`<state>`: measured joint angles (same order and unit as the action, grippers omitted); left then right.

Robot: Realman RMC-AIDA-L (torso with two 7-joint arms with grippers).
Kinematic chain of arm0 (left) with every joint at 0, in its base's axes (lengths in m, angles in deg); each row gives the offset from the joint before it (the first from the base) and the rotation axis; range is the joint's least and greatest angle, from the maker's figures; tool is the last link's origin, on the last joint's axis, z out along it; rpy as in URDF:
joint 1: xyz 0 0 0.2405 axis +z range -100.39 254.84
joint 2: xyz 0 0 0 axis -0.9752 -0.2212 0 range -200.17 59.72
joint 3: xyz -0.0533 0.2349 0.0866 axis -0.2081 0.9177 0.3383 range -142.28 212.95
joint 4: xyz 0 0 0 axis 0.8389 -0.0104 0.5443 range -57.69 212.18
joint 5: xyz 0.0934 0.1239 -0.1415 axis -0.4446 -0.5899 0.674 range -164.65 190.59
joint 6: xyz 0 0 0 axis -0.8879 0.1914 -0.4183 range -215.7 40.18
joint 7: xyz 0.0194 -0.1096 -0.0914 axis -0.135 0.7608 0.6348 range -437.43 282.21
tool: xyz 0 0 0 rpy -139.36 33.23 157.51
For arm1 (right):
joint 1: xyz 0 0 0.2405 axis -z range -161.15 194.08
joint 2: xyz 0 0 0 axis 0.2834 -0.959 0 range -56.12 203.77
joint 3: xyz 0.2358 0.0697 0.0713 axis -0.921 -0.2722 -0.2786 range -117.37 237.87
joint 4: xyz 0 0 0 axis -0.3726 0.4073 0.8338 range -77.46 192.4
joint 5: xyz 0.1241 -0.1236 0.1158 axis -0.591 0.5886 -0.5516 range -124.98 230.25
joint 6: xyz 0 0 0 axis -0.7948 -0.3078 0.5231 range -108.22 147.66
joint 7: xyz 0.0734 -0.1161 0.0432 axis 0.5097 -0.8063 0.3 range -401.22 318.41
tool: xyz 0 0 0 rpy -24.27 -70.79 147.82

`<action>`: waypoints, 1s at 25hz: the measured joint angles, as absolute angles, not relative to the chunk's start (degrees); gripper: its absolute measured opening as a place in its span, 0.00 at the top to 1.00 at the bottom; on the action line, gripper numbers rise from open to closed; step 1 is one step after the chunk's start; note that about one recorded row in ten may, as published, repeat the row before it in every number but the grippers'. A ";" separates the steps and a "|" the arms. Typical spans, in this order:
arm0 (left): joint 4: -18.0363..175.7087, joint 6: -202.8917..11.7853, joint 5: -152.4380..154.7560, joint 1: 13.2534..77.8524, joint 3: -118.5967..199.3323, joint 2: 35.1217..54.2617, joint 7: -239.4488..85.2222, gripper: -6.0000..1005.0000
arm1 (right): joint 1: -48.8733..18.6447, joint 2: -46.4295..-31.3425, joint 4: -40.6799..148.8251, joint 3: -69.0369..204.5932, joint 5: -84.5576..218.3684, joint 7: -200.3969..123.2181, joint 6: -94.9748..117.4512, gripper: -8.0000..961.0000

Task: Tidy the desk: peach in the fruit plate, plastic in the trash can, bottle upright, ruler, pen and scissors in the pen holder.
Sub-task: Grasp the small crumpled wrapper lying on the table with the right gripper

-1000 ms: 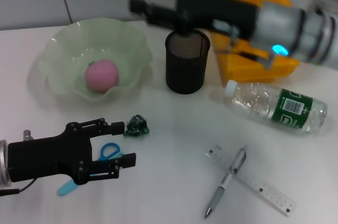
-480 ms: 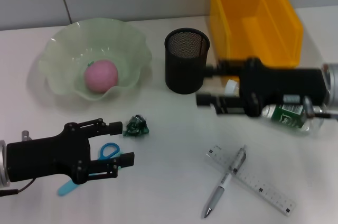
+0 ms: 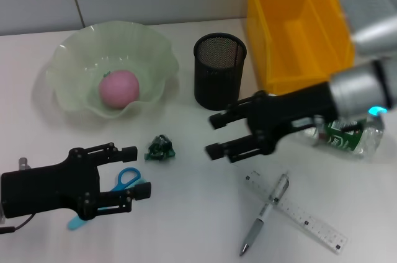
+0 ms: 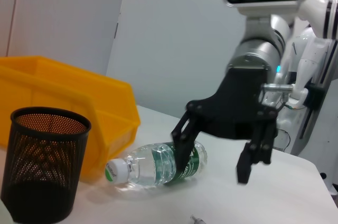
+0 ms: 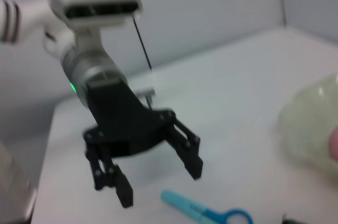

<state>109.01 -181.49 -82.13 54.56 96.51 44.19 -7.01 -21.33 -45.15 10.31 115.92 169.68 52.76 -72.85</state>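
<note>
Since before, our right gripper (image 3: 212,134) swings down, partly open and empty, with the water bottle (image 3: 347,136) behind it. Our left gripper (image 3: 135,170) waits open over the scissors (image 3: 122,180).

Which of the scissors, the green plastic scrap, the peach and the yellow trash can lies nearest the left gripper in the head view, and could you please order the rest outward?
From the left gripper, jaws open, at the desk's near left:
1. Scissors, right beside its jaws.
2. Green plastic scrap, just beyond, toward the middle.
3. Peach, farther back in the fruit plate.
4. Yellow trash can, far right corner.
</note>
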 joint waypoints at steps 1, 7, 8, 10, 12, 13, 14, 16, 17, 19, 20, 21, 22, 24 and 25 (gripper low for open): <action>109.01 -181.49 -82.13 54.56 96.51 44.19 -7.01 0.23 | -22.61 -45.14 10.30 118.10 170.35 54.64 -71.73 0.31; 109.07 -181.46 -82.23 55.35 96.46 44.03 -7.75 0.24 | -28.49 -45.17 10.37 131.59 171.60 63.88 -61.50 0.31; 109.07 -181.46 -82.23 55.35 96.46 44.03 -7.75 0.24 | -28.49 -45.17 10.37 131.59 171.60 63.88 -61.50 0.31; 109.07 -181.59 -82.23 55.36 96.43 44.03 -7.75 0.24 | -29.53 -45.29 10.60 134.53 171.68 65.80 -58.48 0.31; 109.07 -181.77 -82.23 55.50 96.42 43.97 -7.75 0.24 | -30.60 -45.51 10.65 138.50 171.64 68.42 -55.01 0.31; 109.07 -181.77 -82.23 55.50 96.42 43.97 -7.75 0.24 | -30.60 -45.51 10.65 138.50 171.64 68.42 -55.01 0.31; 109.07 -181.78 -82.23 55.58 96.42 43.91 -7.75 0.24 | -30.91 -45.54 10.66 139.87 171.64 69.05 -54.32 0.31; 109.07 -181.83 -82.23 55.75 96.41 43.73 -7.75 0.24 | -31.51 -45.55 10.71 142.92 171.66 70.49 -52.67 0.31; 109.06 -181.90 -82.23 55.80 96.41 43.56 -7.75 0.24 | -31.87 -45.56 10.75 145.12 171.68 71.40 -51.35 0.31; 109.06 -181.99 -82.23 55.81 96.41 43.49 -7.75 0.24 | -32.01 -45.57 10.74 145.85 171.69 71.83 -50.73 0.31; 109.07 -182.08 -82.22 55.81 96.41 43.44 -7.74 0.24 | -32.17 -45.57 10.76 146.54 171.71 72.18 -50.27 0.31; 109.08 -182.22 -82.22 55.81 96.42 43.42 -7.70 0.24 | -32.31 -45.58 10.82 147.19 171.74 72.51 -49.73 0.31; 109.11 -182.45 -82.22 55.81 96.41 43.40 -7.61 0.24 | -32.51 -45.62 11.00 148.13 171.78 72.78 -48.69 0.31; 109.12 -182.55 -82.22 55.81 96.41 43.40 -7.57 0.24 | -32.55 -45.67 11.11 148.69 171.79 72.84 -48.12 0.31; 109.12 -182.63 -82.21 55.81 96.41 43.40 -7.54 0.24 | -32.54 -45.71 11.16 149.35 171.79 72.95 -47.51 0.31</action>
<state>109.12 -182.63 -82.21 55.81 96.41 43.40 -7.54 -32.54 -45.71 11.16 149.35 171.79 72.95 -47.51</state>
